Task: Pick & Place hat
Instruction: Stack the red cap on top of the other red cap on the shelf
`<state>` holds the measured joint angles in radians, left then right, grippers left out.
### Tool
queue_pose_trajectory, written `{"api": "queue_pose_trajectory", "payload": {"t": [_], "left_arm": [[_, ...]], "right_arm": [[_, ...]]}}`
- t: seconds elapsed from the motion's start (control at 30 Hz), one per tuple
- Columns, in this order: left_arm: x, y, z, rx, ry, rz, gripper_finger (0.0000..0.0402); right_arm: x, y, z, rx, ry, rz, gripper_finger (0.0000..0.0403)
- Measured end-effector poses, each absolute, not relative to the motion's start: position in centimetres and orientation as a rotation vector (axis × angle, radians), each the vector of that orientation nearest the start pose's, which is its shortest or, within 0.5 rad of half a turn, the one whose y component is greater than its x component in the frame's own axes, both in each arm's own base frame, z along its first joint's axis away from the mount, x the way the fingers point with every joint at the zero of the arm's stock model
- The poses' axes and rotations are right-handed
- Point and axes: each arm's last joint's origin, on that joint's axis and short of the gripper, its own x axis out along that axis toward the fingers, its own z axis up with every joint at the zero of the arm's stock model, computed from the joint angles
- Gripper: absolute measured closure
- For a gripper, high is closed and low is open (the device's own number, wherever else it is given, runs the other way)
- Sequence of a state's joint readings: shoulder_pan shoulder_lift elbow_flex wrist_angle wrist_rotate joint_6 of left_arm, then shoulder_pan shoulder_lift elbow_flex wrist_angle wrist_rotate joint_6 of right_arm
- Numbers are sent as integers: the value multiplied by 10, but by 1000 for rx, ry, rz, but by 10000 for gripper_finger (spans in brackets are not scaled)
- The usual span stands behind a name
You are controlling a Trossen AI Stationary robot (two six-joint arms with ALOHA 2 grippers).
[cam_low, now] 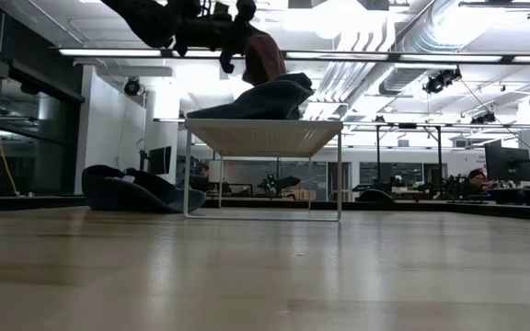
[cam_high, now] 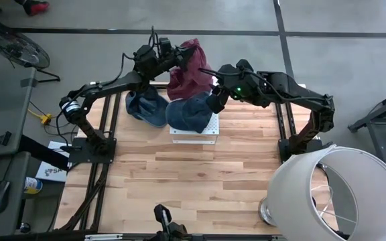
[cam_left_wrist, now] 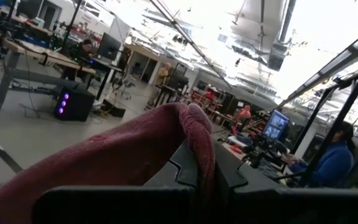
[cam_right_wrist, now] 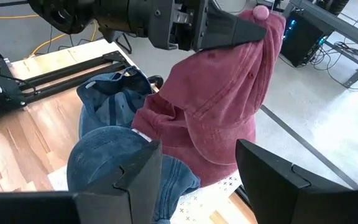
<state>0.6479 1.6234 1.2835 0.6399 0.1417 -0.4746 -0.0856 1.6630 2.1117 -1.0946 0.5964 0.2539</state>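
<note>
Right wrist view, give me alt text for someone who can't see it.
The left gripper holds a red hat up by its top, above two blue hats. The right gripper's open fingers frame them from below.

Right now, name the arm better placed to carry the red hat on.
Left. The left gripper is already shut on the red hat, holding it raised above the blue hat. The right gripper is open and holds nothing.

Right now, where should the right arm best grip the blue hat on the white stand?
Probably the rounded crown of the blue hat, from above: it bulges up just ahead of the open right gripper. The red hat, hanging from the left gripper, crowds the far side.
</note>
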Motion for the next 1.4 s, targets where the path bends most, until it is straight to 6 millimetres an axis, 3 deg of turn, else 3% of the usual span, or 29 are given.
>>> {"api": "queue_pose_trajectory", "payload": {"t": [0.47, 0.93, 1.4], "left_arm": [[310, 229, 358, -363, -351, 423, 398], [312, 227, 357, -367, -345, 421, 398], [313, 228, 349, -403, -267, 453, 393]], "right_arm": [[310, -43, 471, 70, 548, -732, 203], [312, -43, 470, 65, 555, -732, 203], [342, -62, 441, 69, 639, -782, 203]]}}
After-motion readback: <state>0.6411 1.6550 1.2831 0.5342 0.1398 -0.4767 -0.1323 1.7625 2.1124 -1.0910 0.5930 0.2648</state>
